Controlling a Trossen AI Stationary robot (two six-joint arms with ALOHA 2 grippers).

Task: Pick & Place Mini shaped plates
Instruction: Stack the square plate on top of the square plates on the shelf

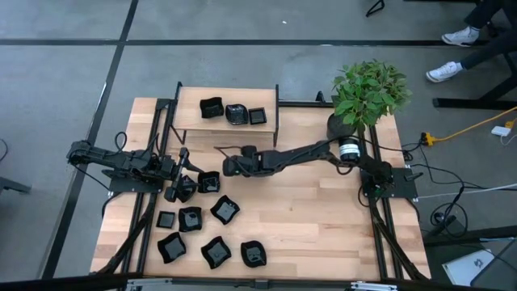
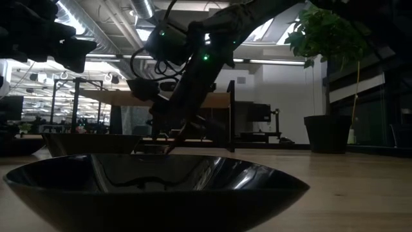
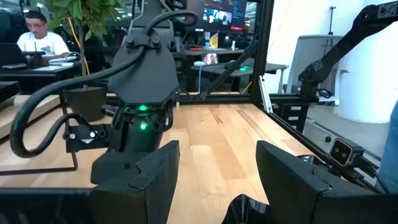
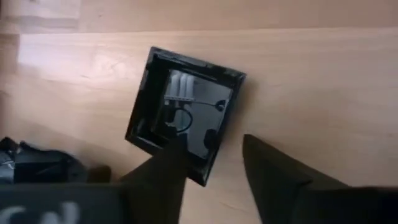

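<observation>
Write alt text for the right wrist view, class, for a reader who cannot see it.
A glossy black square plate lies flat on the wooden table, seen from above. The right gripper straddles the plate's near rim, one dark finger over the dish and the other outside it.

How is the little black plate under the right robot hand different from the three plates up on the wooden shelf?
The square plate lies on the table, with the right gripper astride its rim; the three shelf plates sit up on the raised shelf, untouched. It lies among other dishes; they sit in a row. All are small, glossy and black.
</observation>
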